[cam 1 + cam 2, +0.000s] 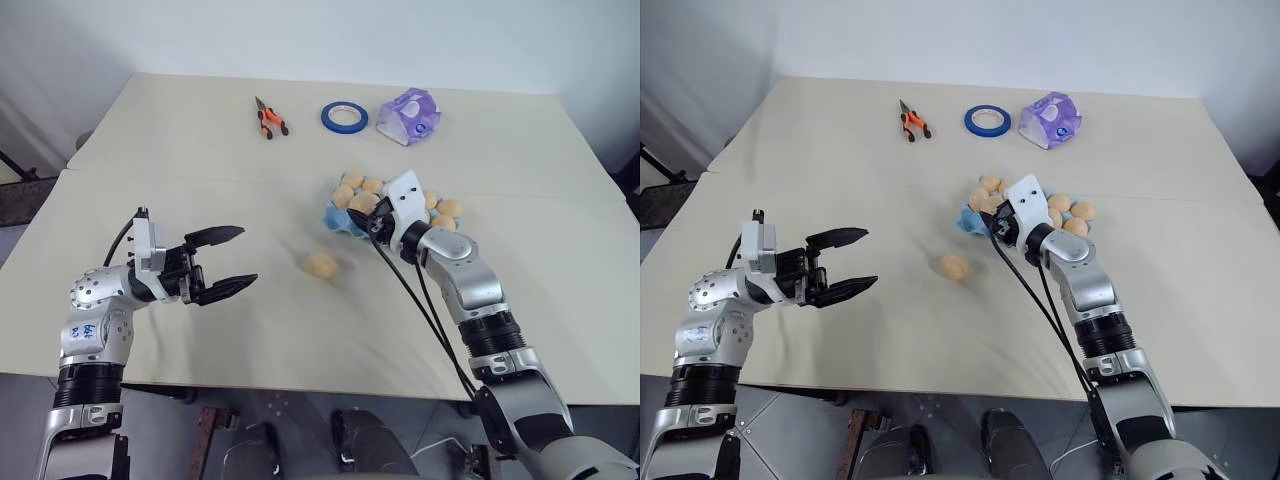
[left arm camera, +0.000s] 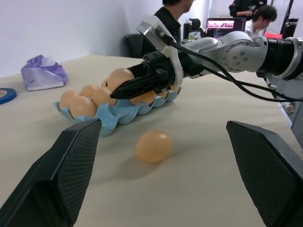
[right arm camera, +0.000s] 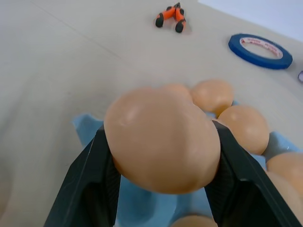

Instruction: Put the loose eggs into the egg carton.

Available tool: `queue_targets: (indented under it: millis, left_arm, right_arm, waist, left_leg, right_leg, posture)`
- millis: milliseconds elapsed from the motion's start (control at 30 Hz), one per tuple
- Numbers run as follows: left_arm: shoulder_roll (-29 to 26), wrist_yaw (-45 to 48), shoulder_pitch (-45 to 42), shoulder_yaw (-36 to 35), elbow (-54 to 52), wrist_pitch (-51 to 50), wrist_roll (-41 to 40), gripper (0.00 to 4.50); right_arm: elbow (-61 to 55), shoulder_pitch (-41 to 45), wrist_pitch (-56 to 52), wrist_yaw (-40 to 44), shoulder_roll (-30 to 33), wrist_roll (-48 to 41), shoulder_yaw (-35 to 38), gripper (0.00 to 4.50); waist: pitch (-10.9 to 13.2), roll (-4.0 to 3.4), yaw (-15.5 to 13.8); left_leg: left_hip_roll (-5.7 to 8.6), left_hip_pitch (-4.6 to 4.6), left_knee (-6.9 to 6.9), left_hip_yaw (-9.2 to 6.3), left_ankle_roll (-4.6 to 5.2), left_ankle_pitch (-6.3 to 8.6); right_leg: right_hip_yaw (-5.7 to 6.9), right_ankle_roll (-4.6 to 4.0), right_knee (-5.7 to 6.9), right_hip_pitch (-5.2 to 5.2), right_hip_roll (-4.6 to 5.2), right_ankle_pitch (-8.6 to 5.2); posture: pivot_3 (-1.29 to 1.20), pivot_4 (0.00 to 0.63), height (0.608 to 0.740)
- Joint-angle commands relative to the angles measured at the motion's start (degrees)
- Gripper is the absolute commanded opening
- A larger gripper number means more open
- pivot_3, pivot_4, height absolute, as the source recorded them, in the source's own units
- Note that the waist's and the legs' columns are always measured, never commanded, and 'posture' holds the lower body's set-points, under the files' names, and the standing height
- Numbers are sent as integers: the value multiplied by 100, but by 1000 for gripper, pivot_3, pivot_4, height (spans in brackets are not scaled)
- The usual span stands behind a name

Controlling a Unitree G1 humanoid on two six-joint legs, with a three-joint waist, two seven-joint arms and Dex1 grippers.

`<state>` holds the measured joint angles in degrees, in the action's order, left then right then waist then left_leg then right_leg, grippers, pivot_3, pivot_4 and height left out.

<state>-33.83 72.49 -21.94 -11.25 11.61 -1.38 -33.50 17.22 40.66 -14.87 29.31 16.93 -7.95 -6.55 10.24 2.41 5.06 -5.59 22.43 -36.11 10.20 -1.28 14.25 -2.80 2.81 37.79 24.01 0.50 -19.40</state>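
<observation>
While the egg is carried: the right gripper (image 1: pixel 371 218), right of frame centre, pinches one egg (image 3: pixel 161 139) between its black fingers over the near-left end of the egg carton (image 2: pixel 120 113).
Carton: light blue, mostly filled; an empty cup shows just beneath the held egg.
Placing well: lower straight into that bare cup, then release gently, avoiding neighbouring eggs.
Loose egg (image 1: pixel 321 265): on the table (image 1: pixel 180 150), centre of frame, left of the carton.
Left gripper (image 1: pixel 229 260): lower left, jaws spread, empty, pointed toward it.
</observation>
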Motion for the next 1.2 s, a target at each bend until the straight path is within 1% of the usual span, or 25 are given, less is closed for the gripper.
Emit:
queue_targets:
  millis: [33,133,200,367,433,500,633,700,800,900,1067,1133,1200]
  left_arm:
    - [-70,-83,113,-155,-279,47,-12,4500]
    - [-61,-138,143,-146,-312,55,-5,4500]
    - [-49,-160,136,-133,-305,71,2,4500]
    - [-8,-223,39,-66,-221,100,54,4500]
    - [8,-265,25,-59,-226,100,68,4500]
    - [19,-431,33,-83,-250,87,127,4500]
    - [50,-755,148,-173,-327,78,173,4500]
    - [66,-890,217,-202,-346,109,210,4500]
    - [129,-1140,369,-285,-388,177,276,4500]
    - [121,-1224,623,-392,-507,167,216,4500]
    - [40,-1179,1055,-602,-588,174,122,4500]
    - [51,-1152,1176,-637,-638,189,114,4500]
    - [70,-1175,1217,-651,-684,171,108,4500]
  right_arm:
    - [-54,53,112,183,39,109,-52,2860]
    - [-157,28,126,270,40,161,-56,3884]
    - [-262,8,162,290,68,233,-74,4482]
    - [-567,-50,16,344,150,215,34,4482]
    - [-882,-122,-71,431,280,124,134,4482]
    - [-1421,-299,-143,689,472,-190,351,4482]
    - [-2541,-1098,-326,1532,1148,-1074,949,4482]
    - [-2825,-1499,-314,1802,1414,-1361,1208,4482]
    - [-3123,-2333,-13,2452,1697,-2010,1802,4482]
    - [-3339,-3178,12,2918,1994,-2354,2231,4482]
    - [-3595,-4298,-77,3326,2262,-2770,2747,4482]
    - [-3608,-4551,-64,3308,2284,-2812,2895,4482]
    - [-3613,-4627,-48,3234,2290,-2825,2955,4482]
  waist:
    - [0,0,15]
    - [0,0,37]
    - [0,0,48]
    - [0,0,76]
    - [1,-1,73]
    - [2,-2,63]
    - [2,-2,-13]
    - [1,-2,-32]
    - [1,-2,-51]
    - [2,-2,-28]
    - [2,0,-18]
    - [2,0,-24]
    - [3,1,-24]
  left_leg:
    - [0,-1,-1,0,-1,-1]
    - [1,-2,-2,0,-4,-3]
    - [1,-3,-1,0,-5,-5]
    - [1,-2,1,-1,-6,-5]
    - [1,-1,3,-1,-6,-4]
    - [1,0,3,-1,-6,-4]
    - [1,1,6,-3,-6,0]
    - [1,1,7,-3,-5,1]
    - [3,-2,5,-4,-2,4]
    - [3,-14,3,-8,5,8]
    - [2,-32,5,-12,26,19]
    - [2,-36,5,-20,31,21]
    - [5,-36,4,-20,34,21]
  right_leg:
    - [0,0,2,0,0,0]
    - [-2,0,7,0,1,0]
    - [-1,0,9,0,1,0]
    - [-1,0,9,0,1,0]
    - [-1,0,7,1,1,0]
    - [-1,0,5,2,2,0]
    - [-1,2,-2,1,1,-1]
    - [0,3,-6,0,2,-1]
    - [-1,3,-9,-7,3,-2]
    - [1,3,-13,-24,2,-2]
    - [0,1,-12,-38,2,0]
    - [3,-1,-11,-44,2,1]
    - [3,-4,-12,-44,7,3]
  posture:
    - [0,150,740]
    - [0,150,740]
    - [0,150,740]
    - [0,150,740]
    - [0,150,740]
    - [0,150,740]
    - [0,150,740]
    - [0,150,740]
    - [0,150,740]
    - [0,150,740]
    - [0,150,740]
    - [0,150,740]
    - [0,150,740]
